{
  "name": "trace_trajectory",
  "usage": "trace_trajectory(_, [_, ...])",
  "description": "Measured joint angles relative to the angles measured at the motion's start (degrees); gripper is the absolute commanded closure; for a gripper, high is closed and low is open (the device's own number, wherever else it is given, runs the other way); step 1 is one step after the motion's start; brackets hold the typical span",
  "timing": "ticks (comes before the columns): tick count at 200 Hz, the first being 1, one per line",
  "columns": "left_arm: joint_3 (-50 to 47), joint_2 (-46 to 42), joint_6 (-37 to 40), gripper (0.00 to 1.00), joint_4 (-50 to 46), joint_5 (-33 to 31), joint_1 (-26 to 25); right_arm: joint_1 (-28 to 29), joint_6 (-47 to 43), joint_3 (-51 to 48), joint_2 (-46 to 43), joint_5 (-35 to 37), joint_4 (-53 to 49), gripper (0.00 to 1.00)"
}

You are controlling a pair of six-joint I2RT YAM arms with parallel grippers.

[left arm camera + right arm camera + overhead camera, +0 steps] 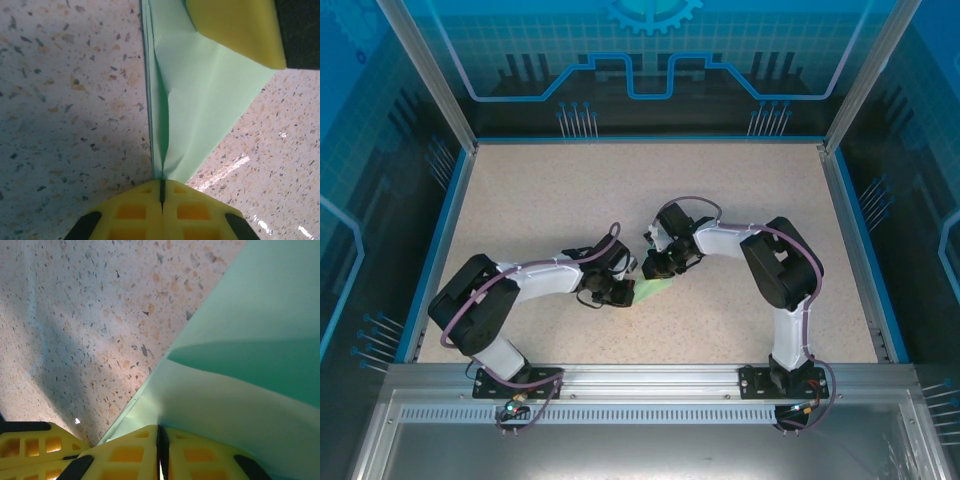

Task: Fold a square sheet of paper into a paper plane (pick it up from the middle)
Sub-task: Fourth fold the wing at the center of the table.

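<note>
The left fingers point(165, 196) are pressed together, clamped on the narrow tip of the folded sheet of paper point(200, 100). The pale green sheet fans out ahead of them, with a crease running forward from the pinch. The right fingers point(161, 440) are also together, clamped on the sheet's wide end, opposite the left fingers. The sheet spans between both pairs, low over the speckled surface point(620, 190).
</note>
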Motion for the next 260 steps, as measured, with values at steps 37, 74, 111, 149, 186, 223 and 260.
trace_trajectory(37, [0.9,-2.6,0.1,0.86,-4.6,0.2,0.0,0.0,-0.3,0.2,0.0,0.0,-0.2,0.88])
trace_trajectory(74, [4.1,-5.7,-0.9,0.83,-4.2,0.4,0.0,0.0,-0.3,0.2,0.0,-0.2,-0.2,0.88])
trace_trajectory(111, [4.4,-5.9,-3.1,0.88,-0.3,1.6,0.0,-0.1,-0.3,0.2,0.0,-0.4,-0.2,0.88])
trace_trajectory(149, [3.8,-2.1,-3.8,0.88,3.9,3.5,0.0,-0.1,-0.3,0.2,0.0,-0.4,-0.2,0.88])
trace_trajectory(186, [3.4,-0.3,-3.3,0.89,4.5,3.8,0.0,-0.2,-0.3,0.7,0.4,-0.7,-0.8,0.88])
trace_trajectory(223, [2.8,3.0,-2.7,0.89,4.5,3.4,0.0,-0.3,-0.3,0.8,0.5,-1.0,-1.0,0.88])
trace_trajectory(260, [1.9,3.5,-2.6,0.89,5.1,2.9,0.0,-0.3,-0.4,0.8,0.5,-1.0,-1.0,0.88])
